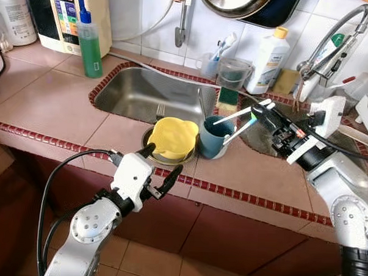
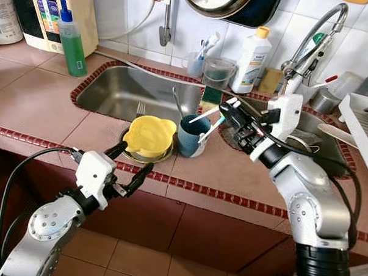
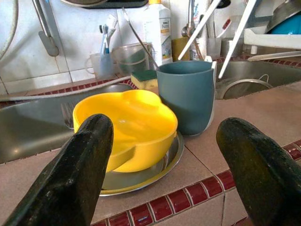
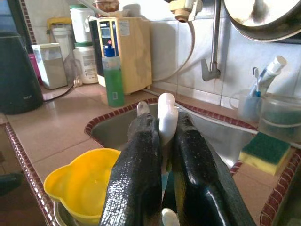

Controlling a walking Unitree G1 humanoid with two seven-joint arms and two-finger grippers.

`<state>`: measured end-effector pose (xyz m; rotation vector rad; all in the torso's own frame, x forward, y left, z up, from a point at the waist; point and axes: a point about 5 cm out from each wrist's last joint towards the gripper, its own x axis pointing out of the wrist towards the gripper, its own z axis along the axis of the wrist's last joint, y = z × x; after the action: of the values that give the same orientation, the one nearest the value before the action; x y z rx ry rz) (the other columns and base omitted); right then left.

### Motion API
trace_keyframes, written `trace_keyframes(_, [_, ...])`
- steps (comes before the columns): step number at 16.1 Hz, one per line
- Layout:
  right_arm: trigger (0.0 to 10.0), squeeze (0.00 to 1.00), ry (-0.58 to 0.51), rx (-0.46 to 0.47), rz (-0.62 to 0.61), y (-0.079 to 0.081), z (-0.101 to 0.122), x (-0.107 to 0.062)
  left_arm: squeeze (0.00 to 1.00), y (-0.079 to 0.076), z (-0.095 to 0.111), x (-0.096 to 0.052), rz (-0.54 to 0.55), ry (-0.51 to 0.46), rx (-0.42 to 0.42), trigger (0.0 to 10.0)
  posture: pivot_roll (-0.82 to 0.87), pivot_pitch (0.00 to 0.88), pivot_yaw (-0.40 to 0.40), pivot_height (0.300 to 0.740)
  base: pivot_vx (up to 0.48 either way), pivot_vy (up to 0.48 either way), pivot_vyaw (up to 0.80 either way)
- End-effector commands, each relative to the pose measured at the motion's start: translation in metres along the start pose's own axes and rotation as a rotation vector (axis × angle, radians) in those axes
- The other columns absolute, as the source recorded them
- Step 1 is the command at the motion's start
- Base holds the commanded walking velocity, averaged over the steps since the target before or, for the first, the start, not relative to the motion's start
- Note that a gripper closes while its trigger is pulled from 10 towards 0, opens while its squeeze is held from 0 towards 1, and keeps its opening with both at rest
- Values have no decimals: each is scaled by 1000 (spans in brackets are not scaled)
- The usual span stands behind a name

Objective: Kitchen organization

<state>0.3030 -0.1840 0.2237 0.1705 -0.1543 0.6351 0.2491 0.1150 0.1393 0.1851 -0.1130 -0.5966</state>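
Note:
A yellow bowl rests on a metal plate at the counter's front, just before the sink. Beside it on the right stands a teal cup holding a metal-handled utensil. My left gripper is open above the counter's edge, in front of the bowl, and its fingers frame the bowl and the cup. My right gripper reaches in from the right above the cup and is shut on two white sticks.
The steel sink holds a fork. A green soap bottle stands at its back left; a sponge, a white bottle and a faucet are at the back right. Red tile trim marks the counter's edge.

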Motion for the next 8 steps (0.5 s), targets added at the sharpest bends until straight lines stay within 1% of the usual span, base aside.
trace_keyframes(1, [10000, 0, -30, -30, -17, -4, 14, -3, 0, -1, 1, 3, -8, -4, 7, 10000, 30, 0, -110, 732, 0, 0, 0])
trace_keyframes(3, [10000, 0, -46, -40, -23, -5, 21, -4, 0, -1, 1, 3, -6, -5, 6, 10000, 29, 0, -112, 732, 0, 0, 0])
trace_keyframes(5, [10000, 0, -123, -71, -59, -9, 31, -2, 0, 3, 2, 5, 15, -10, 2, 10000, 30, 0, -113, 732, 0, 0, 0])
trace_keyframes(7, [10000, 0, -187, -90, -109, -14, 38, 1, 0, 15, 9, 8, 69, -29, -27, 10000, 34, 0, -113, 732, 0, 0, 0])
trace_keyframes(8, [10000, 0, -224, -99, -143, -17, 42, 2, 0, 25, 13, 10, 108, -38, -35, 10000, 36, 0, -113, 732, 0, 0, 0])
